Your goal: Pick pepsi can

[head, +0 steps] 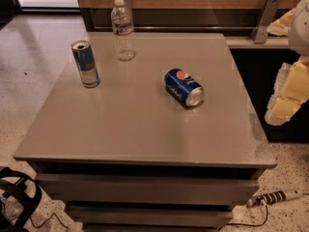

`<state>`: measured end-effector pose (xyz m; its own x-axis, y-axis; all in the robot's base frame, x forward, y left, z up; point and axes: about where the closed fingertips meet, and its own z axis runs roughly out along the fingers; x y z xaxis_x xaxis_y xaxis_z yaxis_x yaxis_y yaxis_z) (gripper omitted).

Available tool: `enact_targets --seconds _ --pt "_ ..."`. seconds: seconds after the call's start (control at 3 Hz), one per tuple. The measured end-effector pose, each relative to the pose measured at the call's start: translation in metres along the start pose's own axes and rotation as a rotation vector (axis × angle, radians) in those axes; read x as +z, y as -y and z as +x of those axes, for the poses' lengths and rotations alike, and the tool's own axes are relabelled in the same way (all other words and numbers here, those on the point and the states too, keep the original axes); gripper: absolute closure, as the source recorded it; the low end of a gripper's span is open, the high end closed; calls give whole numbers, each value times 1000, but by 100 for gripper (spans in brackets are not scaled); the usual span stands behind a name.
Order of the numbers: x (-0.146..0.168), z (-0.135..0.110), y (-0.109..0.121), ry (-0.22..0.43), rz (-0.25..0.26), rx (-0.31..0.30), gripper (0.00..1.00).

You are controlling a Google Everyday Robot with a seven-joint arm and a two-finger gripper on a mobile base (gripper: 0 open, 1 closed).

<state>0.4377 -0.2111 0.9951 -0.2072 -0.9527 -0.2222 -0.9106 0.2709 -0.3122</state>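
The pepsi can (183, 87) is a short dark-blue can with a red-white-blue round logo. It lies on its side a little right of the middle of the grey table (120, 129), with its silver end toward the front right. My gripper (289, 94) is at the right edge of the view, yellowish under a white arm part. It hangs beyond the table's right side, well to the right of the can and not touching it. It holds nothing that I can see.
A taller slim blue-and-silver can (85, 63) stands upright at the table's back left. A clear water bottle (122, 30) stands behind it near the back edge. A power strip (273, 197) lies on the floor at right, and black cables (17, 197) at left.
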Motion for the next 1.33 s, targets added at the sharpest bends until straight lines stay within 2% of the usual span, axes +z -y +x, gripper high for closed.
enact_targets --seconds 0.67,1.0,1.33 --pt "-4 -2 5 13 4 19 0" --pt "-8 -6 16 71 -13 105 0" --pt "-2 -19 34 146 -57 219 0"
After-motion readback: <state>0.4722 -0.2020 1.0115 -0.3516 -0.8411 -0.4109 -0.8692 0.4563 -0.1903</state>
